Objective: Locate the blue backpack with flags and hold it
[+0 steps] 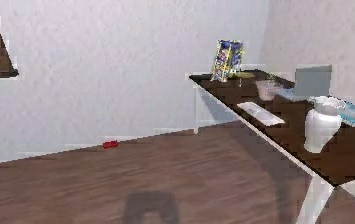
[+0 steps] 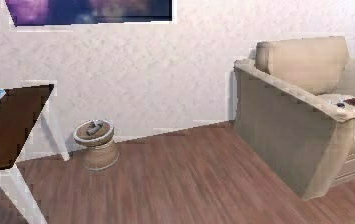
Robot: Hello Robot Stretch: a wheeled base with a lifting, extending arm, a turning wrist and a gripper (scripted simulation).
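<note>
A dark worktop (image 1: 285, 135) on white legs runs along the forward view's right. At its far end, against the wall, stands the blue backpack (image 1: 227, 60) with bright patches, upright. Nearer along the worktop are a grey laptop (image 1: 313, 80), a flat white keyboard (image 1: 260, 113) and a white vase (image 1: 323, 125). A small red thing (image 1: 110, 144) lies on the wooden floor by the wall. The arm side view has a beige armchair (image 2: 305, 110) and a small round stool (image 2: 95, 145). Whether the fingers are apart or together cannot be told.

Wht walls (image 1: 105, 70), wood floor (image 1: 135, 175), dk desk (image 1: 290, 132), beige armchair (image 2: 295, 120)
</note>
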